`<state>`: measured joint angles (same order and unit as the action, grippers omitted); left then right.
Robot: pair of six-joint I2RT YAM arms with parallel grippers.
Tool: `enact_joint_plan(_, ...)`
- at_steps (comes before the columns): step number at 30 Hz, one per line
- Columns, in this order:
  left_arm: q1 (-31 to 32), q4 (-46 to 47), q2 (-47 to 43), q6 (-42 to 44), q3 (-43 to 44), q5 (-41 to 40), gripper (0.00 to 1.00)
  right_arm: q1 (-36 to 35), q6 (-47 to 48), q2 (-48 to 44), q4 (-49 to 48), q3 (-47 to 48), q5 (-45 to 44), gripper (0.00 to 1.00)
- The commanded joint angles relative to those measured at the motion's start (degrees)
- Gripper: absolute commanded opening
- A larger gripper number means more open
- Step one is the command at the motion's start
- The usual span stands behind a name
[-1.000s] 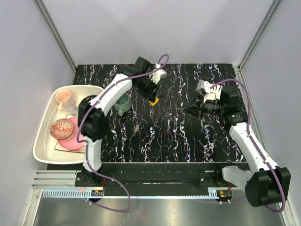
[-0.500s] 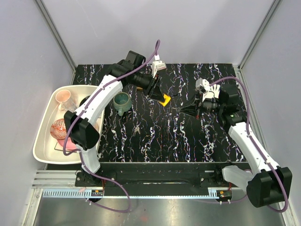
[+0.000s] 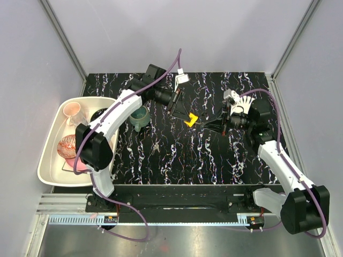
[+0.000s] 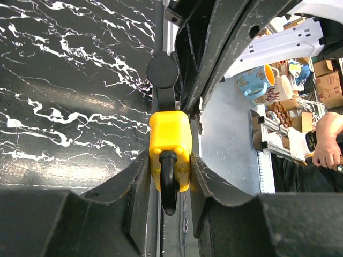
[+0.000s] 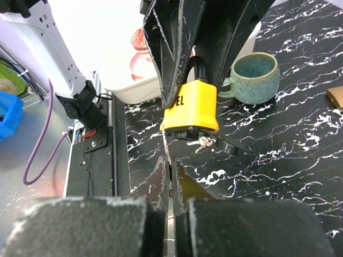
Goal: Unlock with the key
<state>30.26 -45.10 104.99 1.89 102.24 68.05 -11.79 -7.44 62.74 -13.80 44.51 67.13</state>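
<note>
While the left gripper (image 4: 170, 156) clamps the yellow padlock (image 4: 170, 131) between its 2 fingers (image 4: 140, 176) above the middle of the table (image 3: 177, 160), with the shackle toward its own wrist and the keyway end facing outward, the right gripper (image 5: 170, 170) faces it from the opposite side. Its jaws are pressed together on the key (image 5: 167, 150). From the right wrist the key shows as a thin blade seen edge-on. It runs from the closed fingertips up to the underside of the lock body, nearer 1 corner than the centre. Blade and body look to be touching. Whether the tip is in the keyway or only resting against the face, I cannot tell.

I judge the step in hand to be insertion. Both parts are grasped and brought together, nothing shows the shackle sprung, and the turn is not yet done, so the task seems roughly midway.

The next move likely calls for a small sideways correction to line the blade up with the slot. A straight push along the blade's axis would follow, then a roll of the right wrist while the left holds firm. If the blade is off-line, the lock could pivot in the fingers. The teal mug (image 3: 139, 115) and the tray (image 3: 51, 174) sit well apart, to the left.
</note>
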Motion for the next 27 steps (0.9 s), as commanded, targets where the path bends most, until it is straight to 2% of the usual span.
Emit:
enact_joint_plan(1, -0.4, 6.5, -5.8, -1.5, 0.0, 6.0, 0.0, -0.2, -1.8, 0.0, -4.4, -0.5, 1.4, 0.0)
enact_joint_plan(11, -0.7, 10.0, -8.4, -3.7, -2.2, 5.9, 0.0, 0.9, -2.8, 0.9, -5.2, -1.2, 1.5, 0.0)
enact_joint_plan(16, -0.6, 10.5, -8.2, -4.0, -2.9, 5.3, 0.0, 1.1, -6.1, 1.3, -9.4, -1.4, 2.7, 0.0)
enact_joint_plan(27, -0.6, 10.6, -7.3, -4.0, -2.6, 3.1, 0.0, 1.1, -6.7, 1.7, -9.7, -1.5, 2.5, 0.0)
